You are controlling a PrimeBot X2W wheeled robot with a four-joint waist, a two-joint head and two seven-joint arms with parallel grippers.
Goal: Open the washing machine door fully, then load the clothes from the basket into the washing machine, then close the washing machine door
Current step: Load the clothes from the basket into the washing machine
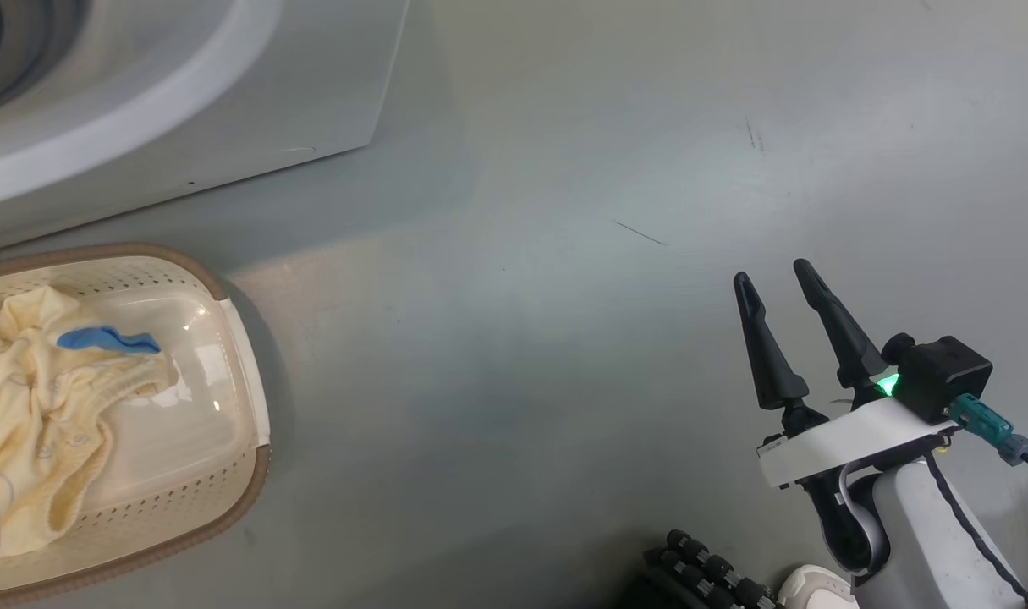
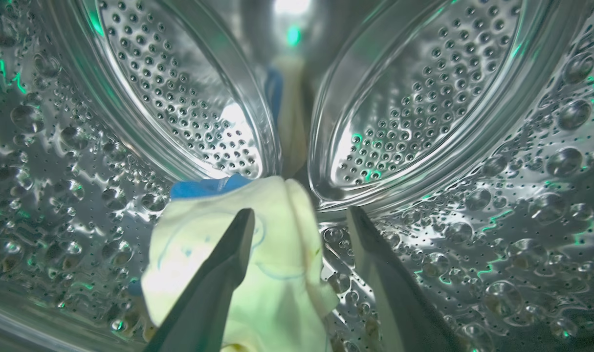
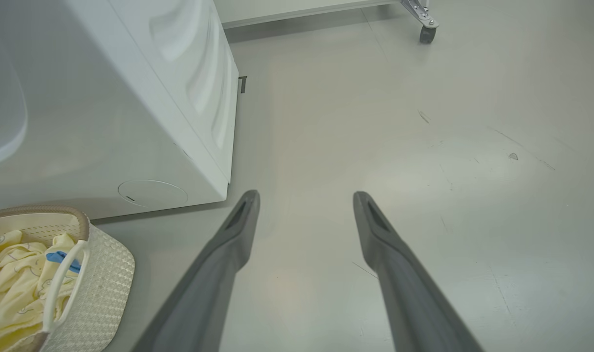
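L gripper is inside the steel drum of the washing machine. Fingers wide apart, nothing clamped. One cream garment w/ blue patch and line print lies on the drum wall under and beside the gripper's L-hand finger; cloth looks loose, not pinched.

R gripper hangs over bare floor, well apart from machine and basket. Fingers apart, empty.

The basket sits on the floor just in front of the machine. More clothes in it: a cream heap w/ a blue bit on top, filling the half nearest the L edge of the head view; other half bare plastic.

Progress, judged:
- Door: taken as open, since the arm reaches into the drum. Whether fully open, can't tell.
- Loading: part done. At least one piece in the drum, rest in the basket. Piece count in the basket unclear; looks like more than one.
- Left to do: pull L arm out of the drum, fetch the remaining clothes, then shut the door.
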